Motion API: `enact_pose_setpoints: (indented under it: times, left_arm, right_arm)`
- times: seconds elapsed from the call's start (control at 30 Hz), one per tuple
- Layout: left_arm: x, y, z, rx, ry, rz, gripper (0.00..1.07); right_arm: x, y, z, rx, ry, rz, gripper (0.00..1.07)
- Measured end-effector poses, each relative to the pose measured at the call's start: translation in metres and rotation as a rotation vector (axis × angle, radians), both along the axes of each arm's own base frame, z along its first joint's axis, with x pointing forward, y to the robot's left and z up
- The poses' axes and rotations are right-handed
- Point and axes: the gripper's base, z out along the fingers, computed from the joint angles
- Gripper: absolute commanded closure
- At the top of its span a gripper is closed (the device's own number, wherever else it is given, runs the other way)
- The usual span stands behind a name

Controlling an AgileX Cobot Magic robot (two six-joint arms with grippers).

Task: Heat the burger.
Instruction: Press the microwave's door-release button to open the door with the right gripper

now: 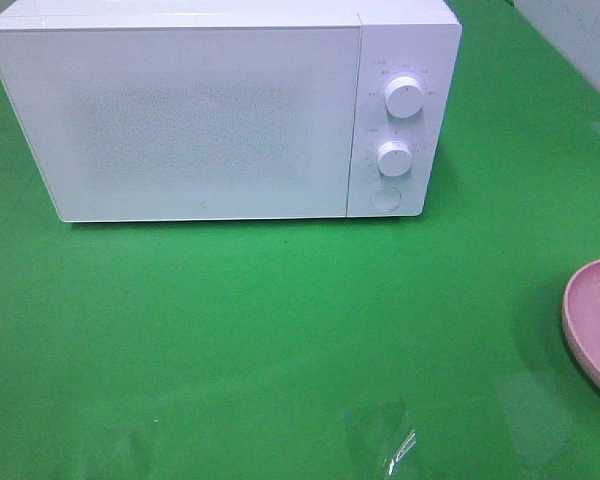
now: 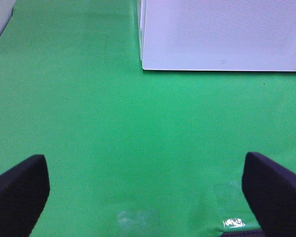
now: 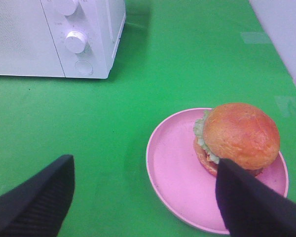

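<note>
Green cloth (image 1: 280,330) covers the whole table, and at its far side stands a white microwave (image 1: 180,110) with its door shut flat and its two knobs on the right panel. From the high camera only the rim of a pink plate (image 1: 595,320) shows at the right edge. What lies on the plate is cut off, and neither arm reaches into this view.

Seen from the left wrist, the left gripper (image 2: 145,192) has its jaws spread wide with nothing but bare cloth between them. The microwave's lower corner lies well ahead of it.

Seen from the right wrist, the right gripper (image 3: 145,197) stands only partly open and holds nothing. The burger (image 3: 239,136) sits on the plate, off toward one side of it, and one dark finger (image 3: 251,207) overlaps its lower edge in the picture. Whether they touch I cannot tell. The microwave's control side is well beyond the plate.

By my reading the task has barely begun: the door is not yet opened, the burger is not yet lifted, and loading, closing and setting the dial all remain.
</note>
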Motion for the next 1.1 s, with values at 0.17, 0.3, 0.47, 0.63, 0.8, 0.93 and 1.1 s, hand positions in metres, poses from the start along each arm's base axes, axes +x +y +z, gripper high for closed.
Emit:
enact_pose_setpoints:
  times: [0.17,0.3,0.47,0.63,0.8,0.93,1.1]
  left_arm:
    - [0.000,0.000,0.000,0.000,0.000,0.000,0.08]
    - [0.000,0.000,0.000,0.000,0.000,0.000,0.08]
    - [0.000,0.000,0.000,0.000,0.000,0.000,0.08]
    - [0.000,0.000,0.000,0.000,0.000,0.000,0.08]
    - [0.000,0.000,0.000,0.000,0.000,0.000,0.08]
    - [0.000,0.000,0.000,0.000,0.000,0.000,0.08]
    - [0.000,0.000,0.000,0.000,0.000,0.000,0.08]
  right_arm:
    - [0.000,0.000,0.000,0.000,0.000,0.000,0.32]
    - [0.000,0.000,0.000,0.000,0.000,0.000,0.32]
    - [0.000,0.000,0.000,0.000,0.000,0.000,0.32]
    - [-0.001,0.000,0.007,0.001,-0.037,0.000,0.32]
    - [0.013,0.000,0.018,0.001,-0.044,-0.001,0.32]
    - [0.030,0.000,0.023,0.001,-0.027,-0.003,0.32]
    - [0.050,0.001,0.028,0.002,-0.046,-0.005,0.32]
